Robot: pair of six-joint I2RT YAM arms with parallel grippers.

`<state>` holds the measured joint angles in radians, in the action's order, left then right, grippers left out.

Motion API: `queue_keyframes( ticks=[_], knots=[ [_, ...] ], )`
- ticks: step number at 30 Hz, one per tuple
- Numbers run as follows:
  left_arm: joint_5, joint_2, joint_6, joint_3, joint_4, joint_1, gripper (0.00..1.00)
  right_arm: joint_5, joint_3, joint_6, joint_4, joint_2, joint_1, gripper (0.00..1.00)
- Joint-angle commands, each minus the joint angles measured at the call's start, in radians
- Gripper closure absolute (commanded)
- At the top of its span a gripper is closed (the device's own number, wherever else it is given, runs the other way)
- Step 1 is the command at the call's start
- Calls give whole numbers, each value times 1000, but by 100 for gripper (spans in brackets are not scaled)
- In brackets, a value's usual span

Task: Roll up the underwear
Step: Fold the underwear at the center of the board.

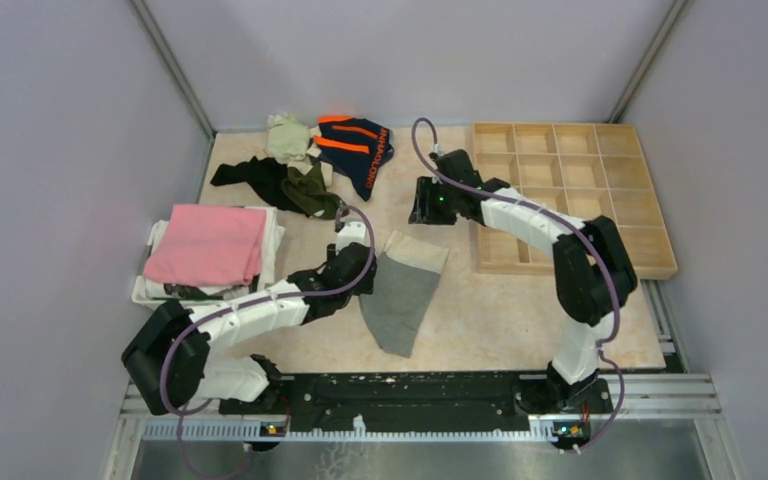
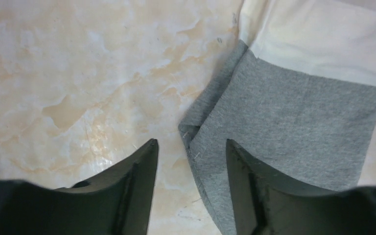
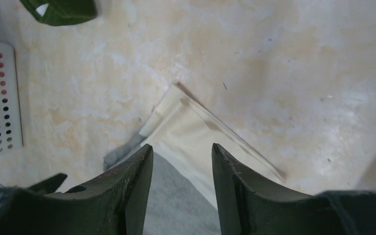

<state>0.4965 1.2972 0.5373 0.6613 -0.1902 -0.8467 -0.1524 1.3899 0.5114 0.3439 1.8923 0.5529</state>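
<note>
A grey underwear (image 1: 400,290) with a beige waistband (image 1: 418,250) lies flat in the middle of the table. My left gripper (image 1: 367,282) is open at its left edge. In the left wrist view the grey cloth's (image 2: 298,122) folded edge runs between the open fingers (image 2: 139,169), which hold nothing. My right gripper (image 1: 423,212) is open just behind the waistband. In the right wrist view it (image 3: 182,149) hovers over the waistband (image 3: 210,132) and holds nothing. A navy pair with orange stripes (image 1: 357,145), an olive pair (image 1: 312,190) and a dark pair (image 1: 250,175) lie piled at the back.
A folded pink cloth (image 1: 210,245) lies on a white perforated basket (image 1: 155,235) at the left; the basket also shows in the right wrist view (image 3: 0,98). A wooden tray with compartments (image 1: 570,190) stands at the right. A pale cloth (image 1: 287,135) lies at the back.
</note>
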Motion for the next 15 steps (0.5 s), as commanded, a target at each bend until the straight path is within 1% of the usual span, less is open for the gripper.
queue_keyframes(
  ticks=[1, 2, 3, 4, 7, 10, 12, 13, 15],
  knots=[
    [2, -65, 7, -19, 44, 36, 38, 26, -121, -39, -88, -237, -34, 45],
    [-16, -66, -4, -27, 63, 45, 36, 19, -162, -40, -102, -272, -44, 38],
    [-40, -60, -14, -31, 84, 52, 34, 0, -206, -44, -119, -305, -55, 33],
    [-61, -53, -22, -35, 106, 60, 33, -28, -255, -51, -133, -333, -73, 30],
    [-120, -20, -43, -47, 182, 91, 29, -95, -343, -62, -144, -407, -122, 25],
    [-217, 14, -67, -53, 278, 139, 28, -107, -391, -84, -89, -466, -140, 24],
    [-254, 34, -82, -54, 310, 159, 27, -135, -410, -93, -45, -484, -140, 29],
    [-274, 45, -91, -52, 324, 167, 27, -154, -430, -89, -38, -493, -139, 32],
    [-315, 65, -109, -52, 346, 178, 26, -163, -477, -84, -36, -513, -125, 34]
  ],
)
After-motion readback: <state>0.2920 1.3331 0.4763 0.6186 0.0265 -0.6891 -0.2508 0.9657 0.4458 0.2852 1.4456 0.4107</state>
